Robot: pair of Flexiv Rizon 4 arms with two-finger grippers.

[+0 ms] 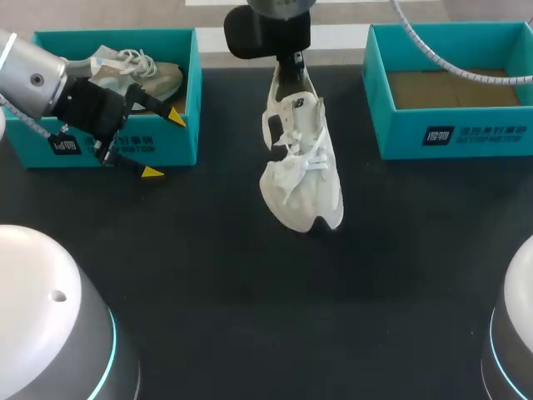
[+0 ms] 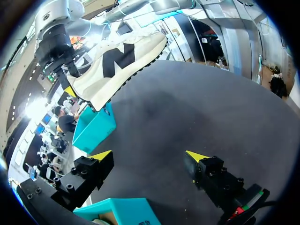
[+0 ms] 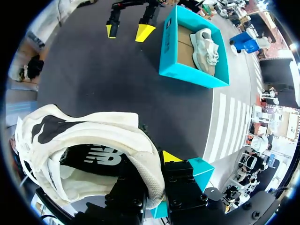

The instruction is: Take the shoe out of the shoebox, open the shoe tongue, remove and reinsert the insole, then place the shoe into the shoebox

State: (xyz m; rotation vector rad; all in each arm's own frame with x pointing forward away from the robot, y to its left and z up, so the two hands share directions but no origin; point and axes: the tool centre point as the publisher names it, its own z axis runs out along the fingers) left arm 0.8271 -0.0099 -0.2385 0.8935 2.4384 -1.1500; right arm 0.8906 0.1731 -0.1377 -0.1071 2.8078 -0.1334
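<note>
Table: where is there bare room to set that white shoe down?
The widest bare patch of table lies on the near side of the white shoe. The right shoebox is empty too. It is crowded by the left shoebox, which holds a second shoe, with the left gripper open before it.

Left arm [image 1: 33, 75] enters from the far left, its silver wrist angled toward the middle. The black left gripper [image 1: 164, 144] has its two yellow-tipped fingers [image 1: 175, 117] spread wide, with nothing between them. The right arm [image 1: 266, 32] hangs at the far middle, its black wrist pointing down. The right gripper [image 1: 291, 65] is clamped on the heel of a white shoe [image 1: 301, 167], with the heel collar pinched between its fingers, as its own wrist view shows. At the near left and near right corners sit the arms' rounded grey bases [image 1: 50, 333], each ringed with a teal light.
</note>
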